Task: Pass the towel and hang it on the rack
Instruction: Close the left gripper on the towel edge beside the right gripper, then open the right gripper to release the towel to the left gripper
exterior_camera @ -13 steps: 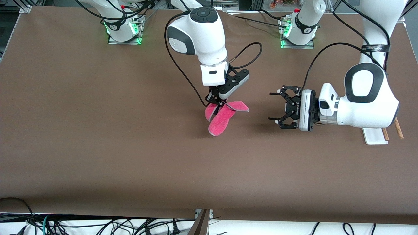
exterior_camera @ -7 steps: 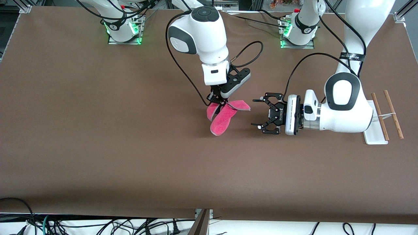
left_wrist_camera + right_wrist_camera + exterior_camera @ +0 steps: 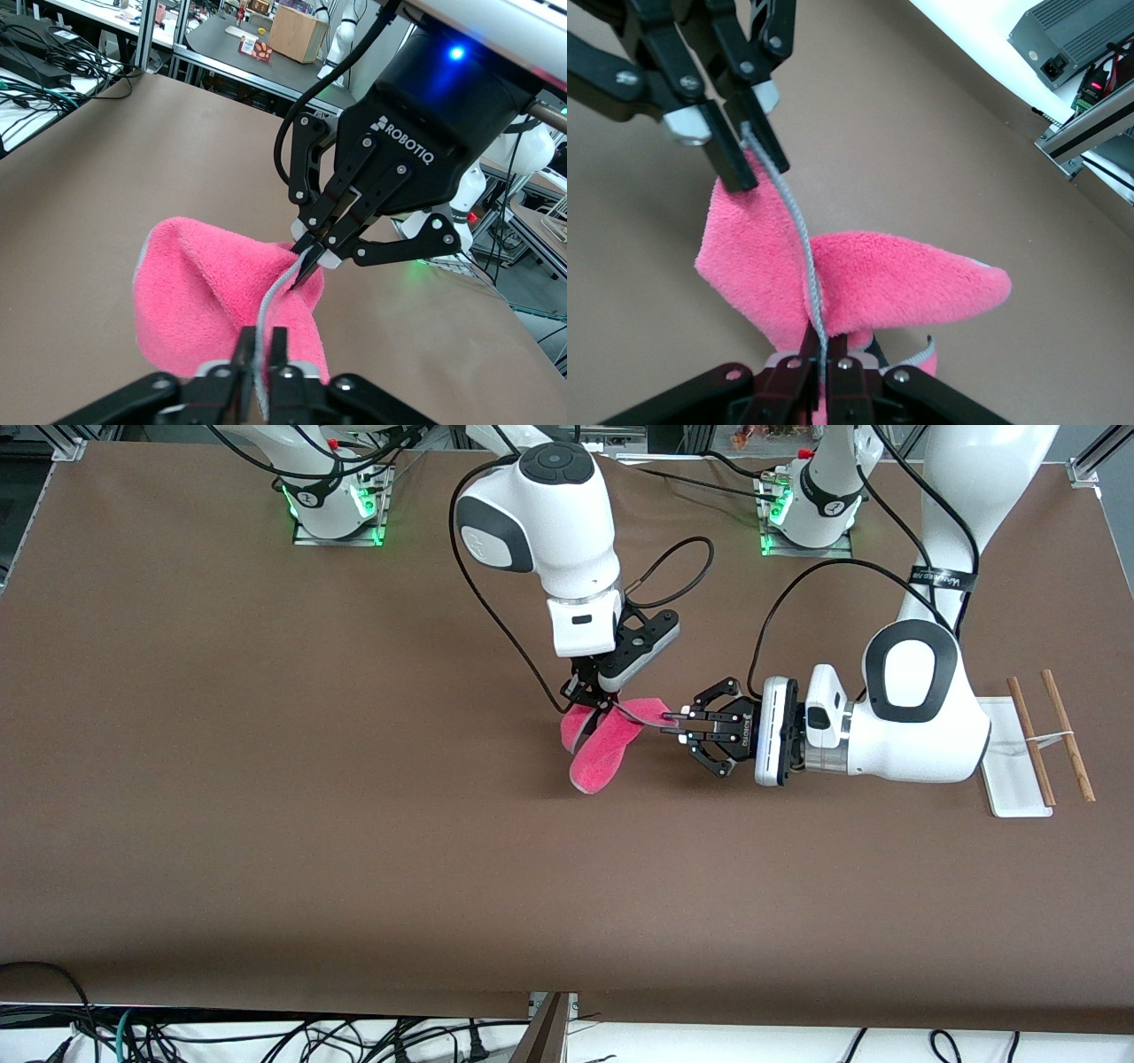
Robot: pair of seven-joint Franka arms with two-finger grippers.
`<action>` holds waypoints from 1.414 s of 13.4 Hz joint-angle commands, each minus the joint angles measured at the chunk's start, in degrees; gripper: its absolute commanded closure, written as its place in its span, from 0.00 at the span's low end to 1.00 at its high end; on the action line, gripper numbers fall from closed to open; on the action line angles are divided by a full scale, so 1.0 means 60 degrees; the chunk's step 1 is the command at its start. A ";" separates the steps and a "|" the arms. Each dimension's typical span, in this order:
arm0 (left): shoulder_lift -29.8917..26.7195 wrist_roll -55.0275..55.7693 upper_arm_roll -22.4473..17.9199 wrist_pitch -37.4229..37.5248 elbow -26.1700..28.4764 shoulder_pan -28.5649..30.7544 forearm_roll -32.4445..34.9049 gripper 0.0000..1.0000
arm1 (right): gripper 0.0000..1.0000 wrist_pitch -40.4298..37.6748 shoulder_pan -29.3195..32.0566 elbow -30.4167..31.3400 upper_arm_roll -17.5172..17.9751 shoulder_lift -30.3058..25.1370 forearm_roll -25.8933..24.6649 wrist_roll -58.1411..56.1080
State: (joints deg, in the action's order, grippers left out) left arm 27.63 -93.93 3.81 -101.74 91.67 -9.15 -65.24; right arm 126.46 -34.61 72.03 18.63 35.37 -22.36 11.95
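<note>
Two grippers pinch one pink towel above the middle of the brown table.

The towel (image 3: 604, 746) hangs clear of the table, its lowest fold nearest the front camera; the left gripper (image 3: 675, 726), reaching in level from the left arm's end, has its fingers closed on the towel's grey-edged corner; the right gripper (image 3: 601, 703) points down from above, clamped on the towel's top fold; the rack (image 3: 1010, 766) stands near the table's edge at the left arm's end, beside the left arm's wrist.

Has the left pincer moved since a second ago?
Yes. The left pincer has travelled away from the rack, toward the right arm's end, and shut on the towel.
</note>
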 commanded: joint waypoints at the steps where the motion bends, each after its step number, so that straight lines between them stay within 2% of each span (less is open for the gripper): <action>1: -0.0035 -0.0355 -0.0048 -0.0080 0.0088 -0.0042 -0.0260 1.00 | 1.00 -0.0028 -0.0121 -0.0330 -0.0044 0.0169 -0.0228 0.0220; 6: -0.0035 -0.0355 -0.0048 -0.0065 0.0088 -0.0028 -0.0260 1.00 | 1.00 -0.0071 -0.0106 -0.0330 -0.0044 0.0155 -0.0213 0.0249; 7: -0.0035 -0.0355 -0.0048 -0.0065 0.0073 -0.0042 -0.0246 1.00 | 0.86 -0.0071 -0.0048 -0.0330 -0.0044 0.0140 -0.0184 0.0278; 9: -0.0049 -0.0355 -0.0048 -0.0065 0.0087 -0.0042 -0.0245 1.00 | 0.00 -0.0028 0.0025 -0.0316 -0.0044 0.0140 -0.0228 0.0205; 14: -0.0123 -0.0268 -0.0077 -0.0007 0.0000 -0.0027 -0.0085 1.00 | 0.00 -0.0217 0.0493 -0.0301 -0.0044 -0.0122 -0.0097 0.0132; 15: -0.0152 -0.0267 -0.0121 0.0022 -0.0087 0.0002 0.0220 1.00 | 0.00 -0.0392 0.0654 -0.0301 -0.0029 -0.0153 -0.0096 0.0132; 17: -0.0400 -0.0137 -0.0151 0.0124 -0.0525 0.0119 0.1506 1.00 | 0.00 -0.1035 0.0976 -0.0301 -0.0029 -0.0386 -0.0052 0.0175; 19: -0.0387 0.0345 -0.0224 0.1291 -0.1096 0.0498 0.2634 1.00 | 0.00 -0.1461 0.1487 -0.0301 -0.0058 -0.0562 0.0384 0.0176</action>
State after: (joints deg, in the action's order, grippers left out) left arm 26.28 -93.55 2.72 -99.16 87.99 -8.18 -54.88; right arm 120.60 -28.38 70.26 17.73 33.68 -21.97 12.53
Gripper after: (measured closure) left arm 0.982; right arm 0.000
